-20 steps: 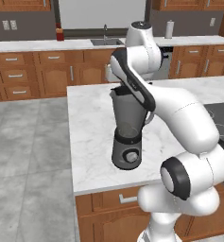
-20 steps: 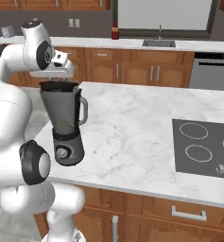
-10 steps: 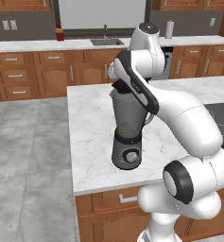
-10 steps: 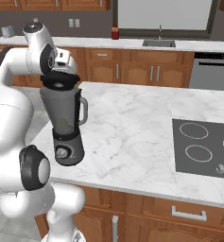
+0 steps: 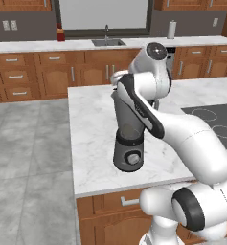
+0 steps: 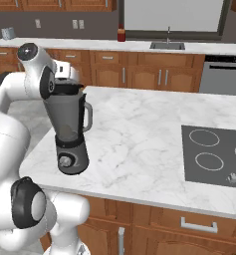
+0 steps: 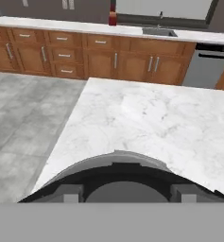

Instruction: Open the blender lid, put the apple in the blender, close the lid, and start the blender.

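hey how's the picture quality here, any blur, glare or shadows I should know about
Left base view: sharp, the arm hides part of the blender. Right base view: even light, soft shadow beside the blender, no glare. Hand view: the blender lid looms large and soft-edged.

Marble island (image 6: 139, 134); wood cabs (image 5: 38, 76); grey tile floor (image 5: 24, 158).

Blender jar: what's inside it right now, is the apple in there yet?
Through the smoky wall of the blender in the right base view, no apple shape shows. The arm covers the jar's top, but the hand view shows the lid in the gripper.
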